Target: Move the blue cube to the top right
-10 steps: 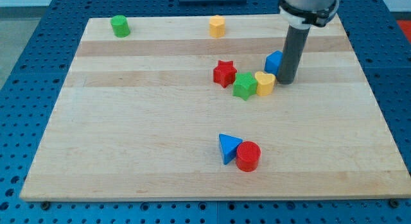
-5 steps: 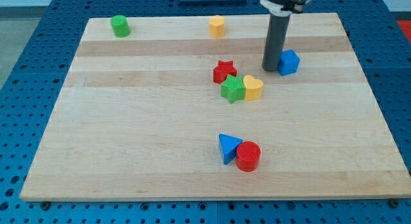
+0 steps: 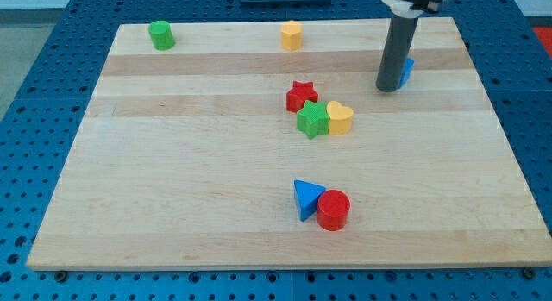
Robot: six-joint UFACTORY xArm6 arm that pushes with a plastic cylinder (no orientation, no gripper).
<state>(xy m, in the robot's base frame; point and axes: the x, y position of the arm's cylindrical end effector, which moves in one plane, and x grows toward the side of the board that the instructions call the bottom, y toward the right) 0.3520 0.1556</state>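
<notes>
My rod stands upright in the upper right part of the wooden board [image 3: 172,189], and my tip [image 3: 388,88] rests on the surface there. I carry no pincer at all, only this straight dark rod, so there is nothing wide, narrow or holding to tell of. The blue cube [image 3: 406,71] sits just behind the rod on the view's right side, mostly hidden by it; only a sliver of its blue face shows past the rod's right edge. It looks to be touching the rod or very nearly so, though I cannot tell which. The cube lies toward the view's top right, short of the board's corner.

Down and to the view's left of my tip, near the board's middle, three blocks huddle together: a red star [image 3: 301,96], a green star [image 3: 312,120] just below it and touching it, and a yellow heart [image 3: 340,117] pressed against the green star's right side.

Along the top edge stand a green cylinder [image 3: 160,34] at the view's left and a yellow block [image 3: 291,34] near the centre, well apart from each other.

Toward the view's bottom, a blue triangle [image 3: 305,198] touches a red cylinder [image 3: 333,210] on its right
</notes>
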